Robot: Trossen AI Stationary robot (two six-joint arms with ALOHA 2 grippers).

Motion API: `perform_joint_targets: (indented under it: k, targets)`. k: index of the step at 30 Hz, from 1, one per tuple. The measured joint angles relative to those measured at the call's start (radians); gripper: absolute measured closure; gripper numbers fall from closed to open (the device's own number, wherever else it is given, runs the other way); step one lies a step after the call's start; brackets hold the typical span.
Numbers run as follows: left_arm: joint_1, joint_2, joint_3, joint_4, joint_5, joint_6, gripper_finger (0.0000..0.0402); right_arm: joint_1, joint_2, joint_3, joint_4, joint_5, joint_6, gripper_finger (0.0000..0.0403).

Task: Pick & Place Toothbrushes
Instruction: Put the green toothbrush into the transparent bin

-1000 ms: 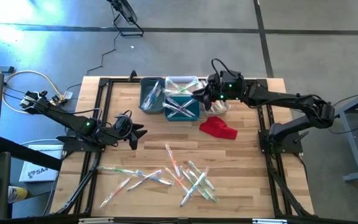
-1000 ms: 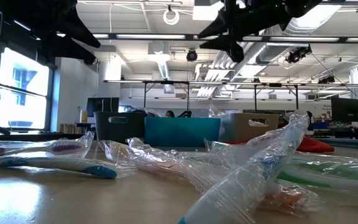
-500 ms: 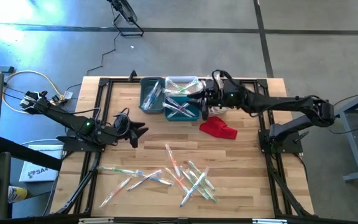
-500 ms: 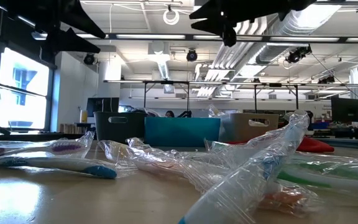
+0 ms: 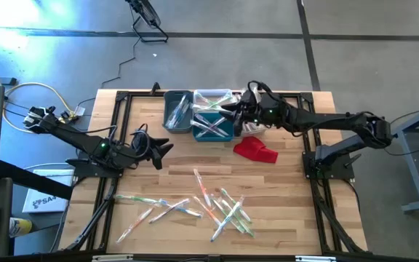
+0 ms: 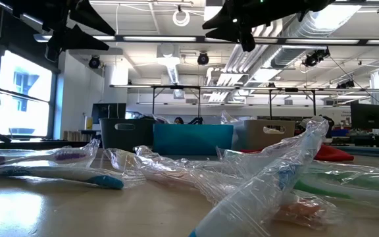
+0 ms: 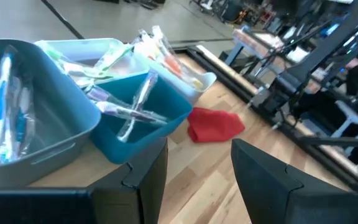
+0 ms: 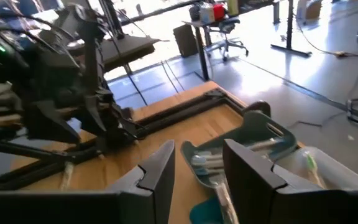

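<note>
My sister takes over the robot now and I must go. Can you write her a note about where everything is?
Left pincer: open, empty, hanging over bare wood on the table's left side.
Right pincer: open, empty, hanging above the bins.
Done: some wrapped toothbrushes lie in the grey bin, the teal bin and the white bin.
Left: a scatter of loose toothbrushes on the near half of the table, thickest just right of the middle.
The red cloth lies beside the bins; leave it.
</note>
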Motion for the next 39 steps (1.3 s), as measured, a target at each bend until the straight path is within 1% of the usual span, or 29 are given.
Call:
perform_joint_targets:
  k: [4, 6, 8, 10, 12, 15, 17, 20, 23, 26, 29, 31, 35, 39]
  targets:
    - [0.0, 0.0, 0.003, 0.056, 0.0, 0.021, 0.0226, -0.005, 0.0, 0.0, -0.047, 0.044, 0.0, 0.0275]
    - [0.0, -0.002, 0.029, 0.047, 0.006, 0.056, 0.0226, -0.008, -0.001, 0.0, -0.047, 0.061, 0.0, 0.0275]
    - [0.0, -0.003, 0.063, 0.043, 0.029, 0.105, 0.0226, -0.008, -0.002, 0.0, -0.045, 0.1, 0.0, 0.0275]
    - [0.0, -0.003, 0.094, 0.038, 0.063, 0.166, 0.0226, -0.008, -0.003, 0.0, -0.045, 0.161, 0.0, 0.0275]
    - [0.0, -0.003, 0.132, 0.006, 0.103, 0.204, 0.0226, -0.007, -0.003, 0.0, -0.046, 0.217, 0.0, 0.0275]
    - [0.0, -0.002, 0.175, -0.078, 0.134, 0.189, 0.0226, -0.008, -0.003, 0.0, -0.047, 0.263, 0.0, 0.0275]
    - [0.0, -0.002, 0.195, -0.146, 0.153, 0.149, 0.0226, -0.008, -0.003, 0.0, -0.057, 0.262, 0.0, 0.0275]
    - [0.0, -0.002, 0.21, -0.222, 0.193, 0.079, 0.0226, -0.007, -0.003, 0.0, -0.064, 0.213, 0.002, 0.0275]
    - [0.0, -0.001, 0.228, -0.269, 0.236, 0.068, 0.0226, -0.007, -0.003, 0.0, -0.064, 0.153, 0.026, 0.0275]
    - [0.0, -0.001, 0.259, -0.323, 0.254, 0.082, 0.0226, -0.007, -0.003, 0.0, -0.064, 0.11, 0.052, 0.0275]
    - [-0.001, 0.013, 0.291, -0.41, 0.255, 0.079, 0.0226, -0.004, -0.003, 0.0, -0.063, 0.108, 0.056, 0.0275]
    - [-0.001, 0.03, 0.311, -0.454, 0.275, 0.058, 0.0226, 0.002, 0.002, 0.0, -0.056, 0.115, 0.056, 0.0275]
    - [-0.01, 0.087, 0.336, -0.485, 0.377, 0.048, 0.0226, 0.008, 0.003, 0.0, -0.04, 0.113, 0.054, 0.0275]
    - [-0.073, 0.17, 0.351, -0.499, 0.444, 0.034, 0.0226, 0.008, 0.003, 0.0, -0.041, 0.117, 0.053, 0.0275]
